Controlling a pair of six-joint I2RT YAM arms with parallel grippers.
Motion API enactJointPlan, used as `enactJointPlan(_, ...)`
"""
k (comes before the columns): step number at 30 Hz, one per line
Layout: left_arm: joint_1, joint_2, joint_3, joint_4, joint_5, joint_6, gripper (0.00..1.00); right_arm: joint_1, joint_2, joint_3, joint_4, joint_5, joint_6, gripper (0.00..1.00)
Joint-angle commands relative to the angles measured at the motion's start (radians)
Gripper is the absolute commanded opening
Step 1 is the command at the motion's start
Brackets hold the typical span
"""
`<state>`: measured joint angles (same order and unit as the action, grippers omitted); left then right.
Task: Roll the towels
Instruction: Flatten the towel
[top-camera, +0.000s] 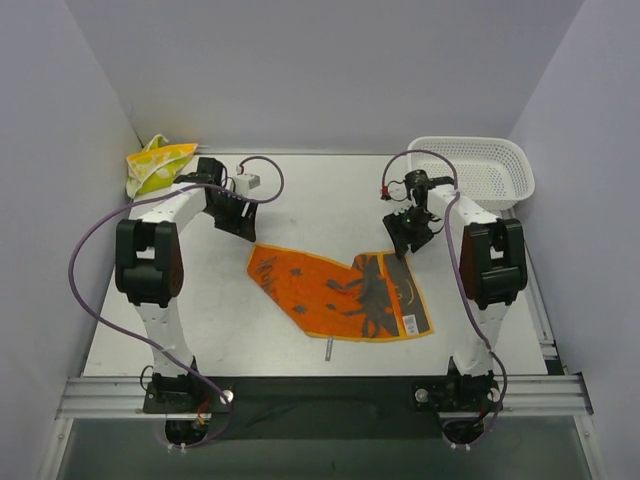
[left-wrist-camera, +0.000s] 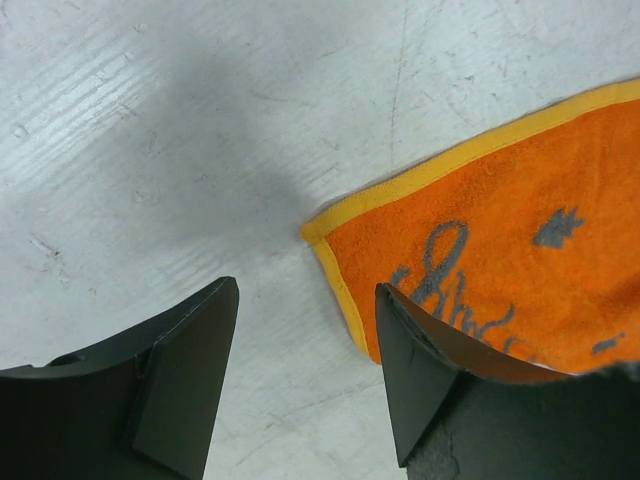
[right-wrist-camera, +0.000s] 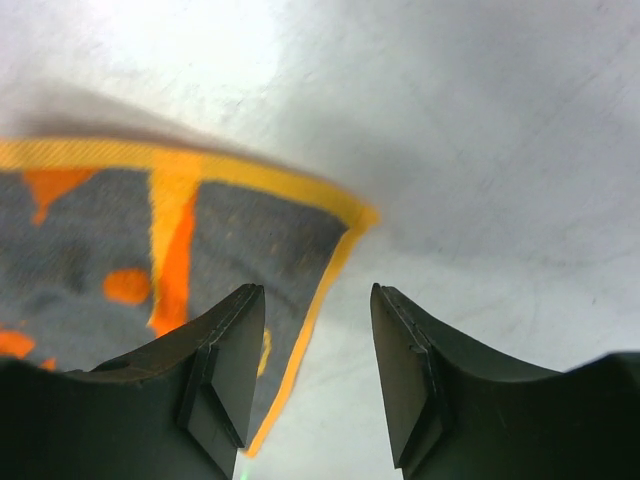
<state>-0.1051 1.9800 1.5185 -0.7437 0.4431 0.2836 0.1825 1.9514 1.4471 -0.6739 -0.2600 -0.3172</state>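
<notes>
The orange towel (top-camera: 340, 292) with a grey pattern lies spread flat in the middle of the table. My left gripper (top-camera: 243, 228) is open and empty, just above the towel's far left corner (left-wrist-camera: 312, 232). My right gripper (top-camera: 412, 238) is open and empty, above the towel's far right corner (right-wrist-camera: 362, 215). The pale yellow towel with green prints (top-camera: 157, 165) lies crumpled at the far left corner of the table, beyond the left arm.
A white mesh basket (top-camera: 478, 168) stands at the far right. A small grey peg (top-camera: 328, 349) lies by the towel's near edge. Walls close in the table on the left, back and right.
</notes>
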Motion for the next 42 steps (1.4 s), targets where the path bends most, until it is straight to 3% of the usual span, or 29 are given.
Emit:
enactJointPlan(1,-0.021,0.010,0.031,0.024,-0.020,0.029,0.67,-0.005,0.030,0.018,0.066,0.085,0.049,0.46)
enactJointPlan(9,-0.051,0.010,-0.038,0.075,-0.101,0.032,0.68,0.011,0.096,-0.001,0.083,0.053,0.070,0.45)
enactJointPlan(13,-0.068,0.022,-0.049,0.086,-0.130,0.040,0.70,0.034,0.106,-0.019,0.094,0.080,0.072,0.38)
enactJointPlan(16,-0.084,0.039,-0.049,0.096,-0.153,0.046,0.70,0.043,0.113,-0.008,0.088,0.091,0.076,0.16)
enactJointPlan(20,-0.102,0.057,-0.040,0.101,-0.161,0.051,0.70,0.049,0.115,-0.007,0.073,0.087,0.067,0.00)
enactJointPlan(26,-0.127,0.085,-0.044,0.104,-0.165,0.049,0.66,0.038,0.098,-0.016,0.071,0.067,0.076,0.00)
enactJointPlan(27,-0.130,0.088,-0.046,0.104,-0.167,0.048,0.64,0.037,0.092,-0.016,0.071,0.065,0.079,0.00)
enactJointPlan(30,-0.130,0.091,-0.049,0.104,-0.172,0.039,0.37,0.025,0.055,-0.014,0.063,0.056,0.093,0.00)
enactJointPlan(31,-0.128,0.079,-0.049,0.102,-0.170,0.039,0.24,0.022,0.040,-0.013,0.057,0.051,0.093,0.00)
enactJointPlan(35,-0.105,0.017,-0.038,0.072,-0.139,0.026,0.02,-0.001,-0.057,-0.008,0.034,0.038,0.092,0.00)
enactJointPlan(42,-0.025,-0.173,0.019,0.017,-0.035,-0.004,0.00,-0.040,-0.236,0.007,-0.009,-0.010,0.092,0.00)
